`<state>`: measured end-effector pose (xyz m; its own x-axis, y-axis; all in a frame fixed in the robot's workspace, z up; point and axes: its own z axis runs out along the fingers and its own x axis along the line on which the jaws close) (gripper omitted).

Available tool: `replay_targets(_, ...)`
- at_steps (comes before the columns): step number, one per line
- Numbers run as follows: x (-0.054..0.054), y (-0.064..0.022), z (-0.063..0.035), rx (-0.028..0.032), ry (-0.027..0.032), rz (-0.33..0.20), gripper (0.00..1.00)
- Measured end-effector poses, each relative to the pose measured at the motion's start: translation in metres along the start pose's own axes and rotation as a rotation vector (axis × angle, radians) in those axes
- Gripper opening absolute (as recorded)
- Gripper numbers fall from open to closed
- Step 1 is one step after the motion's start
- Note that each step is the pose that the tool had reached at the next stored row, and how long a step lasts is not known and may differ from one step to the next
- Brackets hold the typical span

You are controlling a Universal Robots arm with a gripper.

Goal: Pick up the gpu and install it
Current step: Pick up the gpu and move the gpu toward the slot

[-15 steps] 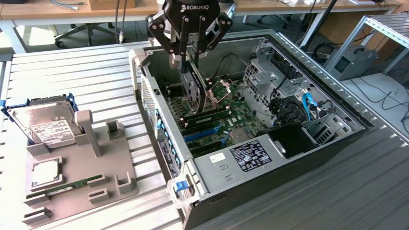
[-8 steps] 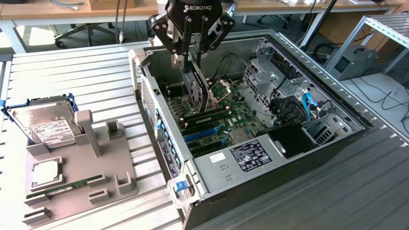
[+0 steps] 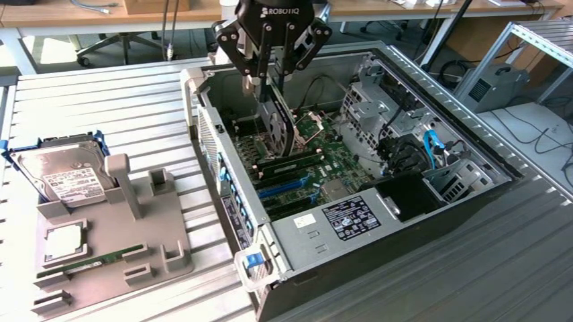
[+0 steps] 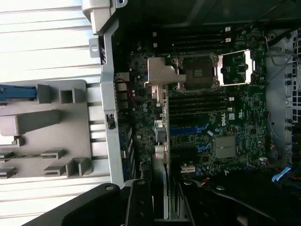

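Observation:
My gripper (image 3: 268, 92) hangs over the open computer case (image 3: 296, 235), shut on the gpu (image 3: 280, 131). The card stands on edge below the fingers, dark and thin, inside the case above the motherboard (image 3: 345, 168). In the wrist view the gpu (image 4: 162, 117) shows edge-on, with its silver end bracket (image 4: 157, 74) beside the CPU socket. It runs down between the two black fingers of my gripper (image 4: 163, 200). Blue expansion slots (image 4: 188, 130) lie right beside the card's lower edge. Whether the card touches a slot is hidden.
On the exterior view's left, a grey parts holder (image 3: 117, 248) carries a silver hard drive (image 3: 64, 176) and a narrow green memory stick (image 3: 94, 260). Drive cages (image 3: 394, 114) and cables fill the case's far side. The open CPU socket (image 4: 200, 70) sits near the card.

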<state>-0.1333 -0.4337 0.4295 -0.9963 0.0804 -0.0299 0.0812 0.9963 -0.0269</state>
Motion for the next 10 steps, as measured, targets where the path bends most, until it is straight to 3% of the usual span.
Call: replay_targets(10,-0.0053,0.0004,0.0008,0.0000,0.0000,0.000,0.27)
